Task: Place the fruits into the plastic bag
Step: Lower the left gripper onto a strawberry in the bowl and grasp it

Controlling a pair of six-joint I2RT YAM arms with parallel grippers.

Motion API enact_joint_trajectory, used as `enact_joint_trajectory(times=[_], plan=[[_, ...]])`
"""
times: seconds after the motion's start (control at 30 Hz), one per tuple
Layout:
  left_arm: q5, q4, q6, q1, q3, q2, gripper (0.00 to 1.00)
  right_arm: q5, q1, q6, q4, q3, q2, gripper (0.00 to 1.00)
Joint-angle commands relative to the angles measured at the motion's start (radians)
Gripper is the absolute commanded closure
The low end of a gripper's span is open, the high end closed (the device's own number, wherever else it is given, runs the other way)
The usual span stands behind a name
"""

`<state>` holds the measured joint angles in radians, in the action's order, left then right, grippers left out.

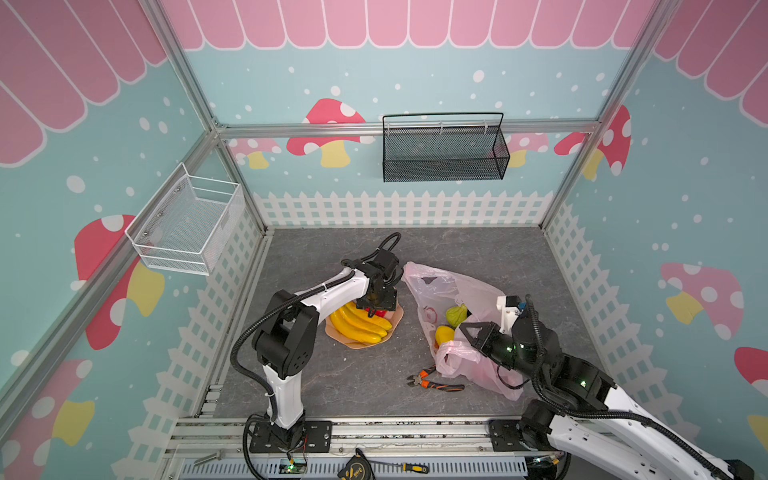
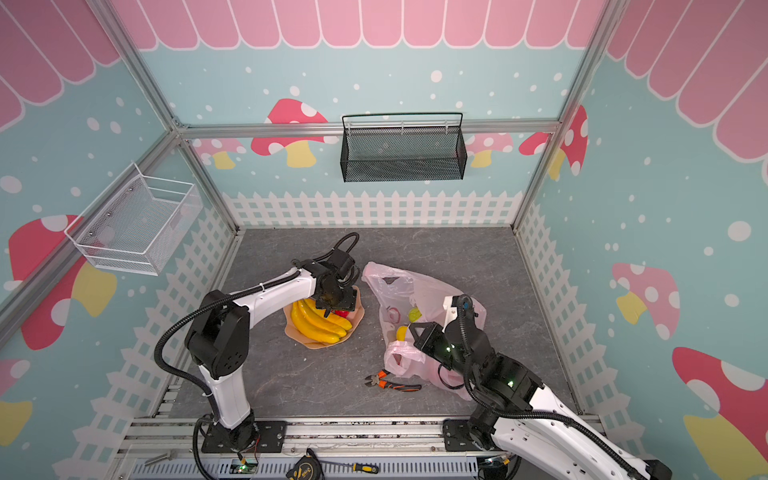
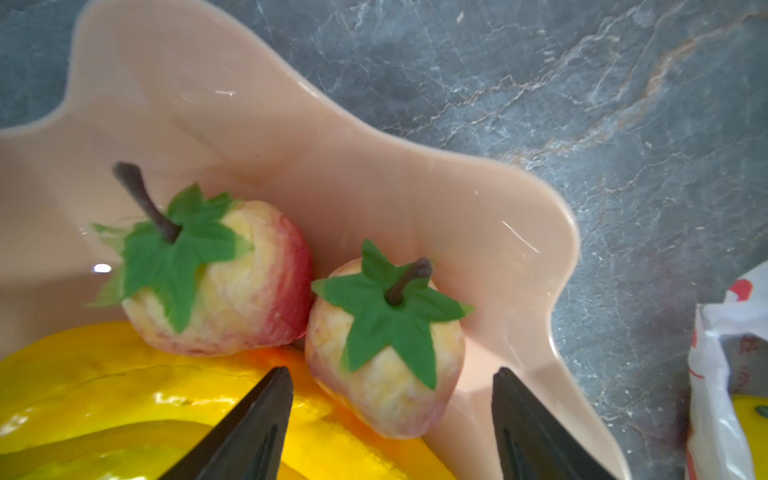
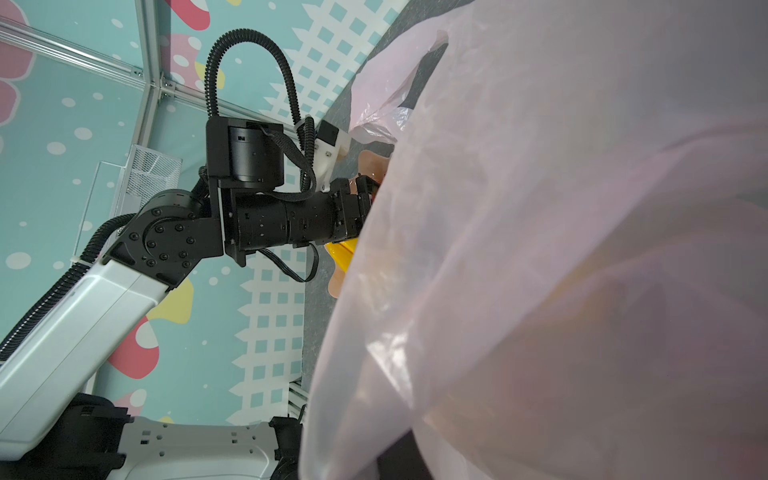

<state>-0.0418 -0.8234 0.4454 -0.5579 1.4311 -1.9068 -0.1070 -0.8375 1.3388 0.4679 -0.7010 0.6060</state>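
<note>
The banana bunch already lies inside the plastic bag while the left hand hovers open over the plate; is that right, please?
Not quite: both top views show the banana bunch on the plate, not in the plastic bag. The left hand does hover open over the plate.

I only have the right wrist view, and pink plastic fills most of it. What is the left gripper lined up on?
Observer: The left gripper is open, its fingers on either side of a red-and-cream fruit on the plate.
Operator: Anything else on that plate?
Observer: A second red-and-cream fruit, touching the first, beside the banana bunch.
Operator: What's in the bag already?
Observer: A green fruit and a lemon show inside the mouth of the plastic bag.
</note>
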Motion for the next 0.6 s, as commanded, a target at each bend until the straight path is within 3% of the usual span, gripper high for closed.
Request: enact_joint_trajectory(times=[0.0, 0.37, 0.57], plan=[[-0.013, 0.026, 0.015, -0.004, 0.000, -0.029, 0.23, 0.003, 0.002, -0.006, -0.017, -0.023, -0.008, 0.99], [-0.024, 0.036, 0.010, -0.005, -0.002, -0.050, 0.26, 0.007, 0.003, -0.005, -0.015, -0.016, -0.020, 0.99], [-0.025, 0.045, -0.007, -0.005, -0.006, -0.043, 0.40, 0.009, 0.004, -0.005, -0.015, -0.018, -0.018, 0.99]])
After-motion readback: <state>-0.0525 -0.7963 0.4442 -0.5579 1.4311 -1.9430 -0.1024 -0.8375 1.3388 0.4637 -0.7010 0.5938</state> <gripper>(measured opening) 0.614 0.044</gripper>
